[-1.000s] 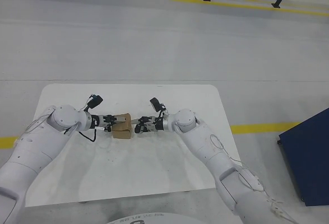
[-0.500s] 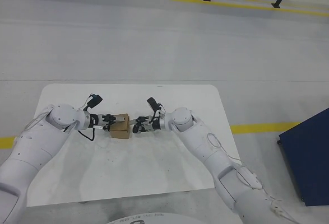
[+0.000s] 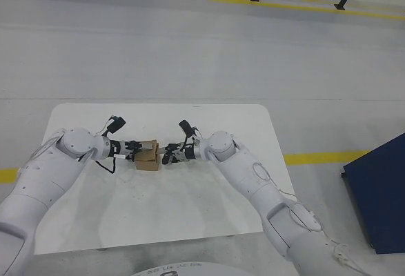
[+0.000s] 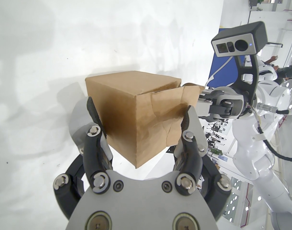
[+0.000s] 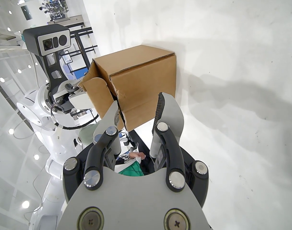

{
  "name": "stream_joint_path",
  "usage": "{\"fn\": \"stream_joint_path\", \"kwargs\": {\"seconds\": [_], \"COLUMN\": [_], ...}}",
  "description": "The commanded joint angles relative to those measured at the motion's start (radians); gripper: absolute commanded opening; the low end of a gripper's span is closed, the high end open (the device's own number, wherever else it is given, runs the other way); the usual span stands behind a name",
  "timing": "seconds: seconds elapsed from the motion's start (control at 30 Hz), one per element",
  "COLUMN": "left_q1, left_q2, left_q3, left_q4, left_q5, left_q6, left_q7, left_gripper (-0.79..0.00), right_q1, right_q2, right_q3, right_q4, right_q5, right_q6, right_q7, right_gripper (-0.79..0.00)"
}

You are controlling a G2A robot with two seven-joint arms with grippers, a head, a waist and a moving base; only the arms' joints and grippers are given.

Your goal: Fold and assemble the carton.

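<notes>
The white table (image 3: 209,200) stood on grey floor (image 3: 188,55), with a yellow line (image 3: 319,158) running off at 3 o'clock toward a blue panel (image 3: 395,186). The carton (image 3: 147,156) was just left of the table's centre (one flap (image 5: 95,94) loose and creased). The left gripper (image 4: 139,112), at its 9 o'clock, pinched it. The right gripper (image 5: 138,105), at 3 o'clock, straddled a corner; whether it gripped, I could not tell.

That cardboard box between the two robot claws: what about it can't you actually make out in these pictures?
Inside of the box: hidden in both wrist views by its own walls.
Its side facing the table: hidden by the box itself, in every view.
How far it is folded: too small in the top view.
Tip of the right gripper: behind the crumpled flap in the left wrist view.
</notes>
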Motion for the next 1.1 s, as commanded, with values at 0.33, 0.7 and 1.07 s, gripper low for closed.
{"fn": "stream_joint_path", "kwargs": {"seconds": [0.33, 0.7, 1.07], "left_q1": [-0.015, -0.025, -0.03], "left_q2": [-0.02, -0.031, -0.038], "left_q3": [0.023, 0.027, 0.025], "left_q4": [0.038, 0.066, 0.08], "left_q5": [0.018, 0.021, 0.026], "left_q6": [0.012, 0.003, -0.002], "left_q7": [0.005, 0.007, 0.005], "left_gripper": [-0.154, -0.154, -0.154], "right_q1": [-0.007, -0.052, -0.045], "right_q2": [0.0, 0.016, 0.017], "right_q3": [0.003, 0.054, 0.029], "right_q4": [0.004, -0.034, -0.074], "right_q5": [0.002, 0.038, -0.014], "right_q6": [0.01, -0.043, -0.016], "right_q7": [-0.026, -0.033, -0.029], "right_gripper": [-0.465, -0.409, -0.409]}}
